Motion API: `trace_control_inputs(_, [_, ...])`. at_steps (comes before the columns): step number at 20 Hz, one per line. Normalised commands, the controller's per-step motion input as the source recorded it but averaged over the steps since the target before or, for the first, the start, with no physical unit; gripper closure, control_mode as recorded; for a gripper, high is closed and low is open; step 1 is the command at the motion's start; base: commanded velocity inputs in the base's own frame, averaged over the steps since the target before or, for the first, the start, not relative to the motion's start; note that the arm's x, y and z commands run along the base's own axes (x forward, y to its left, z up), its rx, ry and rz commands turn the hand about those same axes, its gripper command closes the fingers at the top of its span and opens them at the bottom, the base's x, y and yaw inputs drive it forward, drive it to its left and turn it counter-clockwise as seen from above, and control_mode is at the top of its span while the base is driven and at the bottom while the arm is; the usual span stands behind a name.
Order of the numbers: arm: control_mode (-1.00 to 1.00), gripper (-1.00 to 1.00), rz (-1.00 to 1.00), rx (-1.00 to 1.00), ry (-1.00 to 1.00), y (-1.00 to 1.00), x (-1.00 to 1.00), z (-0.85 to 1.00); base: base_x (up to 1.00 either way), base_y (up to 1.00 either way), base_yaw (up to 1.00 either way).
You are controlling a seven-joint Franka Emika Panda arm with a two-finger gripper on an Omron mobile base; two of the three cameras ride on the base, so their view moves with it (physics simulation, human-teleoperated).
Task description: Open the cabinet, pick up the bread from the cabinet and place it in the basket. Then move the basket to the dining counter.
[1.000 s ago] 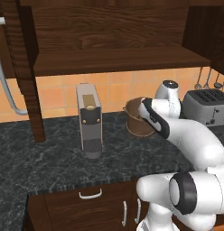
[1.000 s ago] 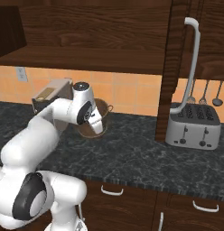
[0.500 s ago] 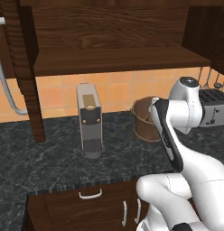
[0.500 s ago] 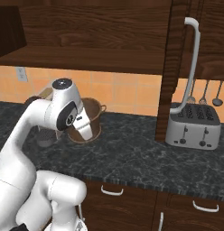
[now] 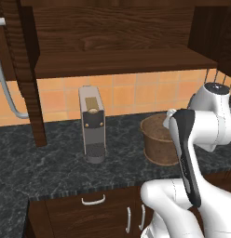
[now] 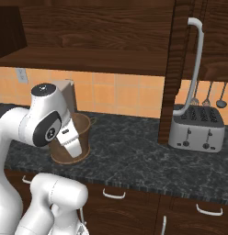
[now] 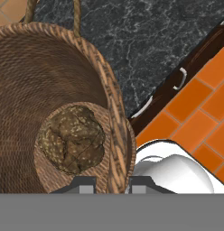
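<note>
Closest to me, the gripper is clenched on the rim of the basket, one finger inside the woven wall and one outside, pinching a thin strip of weave. The bread lies on the basket floor, so the loading looks done. The basket hangs above the black granite counter, between the grey coffee machine and the toaster. Above, the cabinet stands open. My worry is that one-sided pinch: lifted by one edge, the basket may tilt, slip loose or tip the loaf out, and a wide swing could clip the coffee machine
</note>
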Motion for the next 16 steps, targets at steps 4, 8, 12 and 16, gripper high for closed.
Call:
trace_control_inputs(4, [-1.0,1.0,0.0,0.0,0.04,0.0,0.0,-0.03,0.0,0.0,0.0])
trace_control_inputs(8, [-1.0,1.0,0.0,0.0,0.0,0.0,-0.08,0.0,0.0,0.0,0.0])
trace_control_inputs(12, [1.0,1.0,0.0,0.0,0.0,0.0,-0.17,-0.03,-0.75,0.0,0.0])
trace_control_inputs(16, [1.0,1.0,0.0,0.0,0.0,0.0,0.0,0.0,-1.0,0.0,0.0])
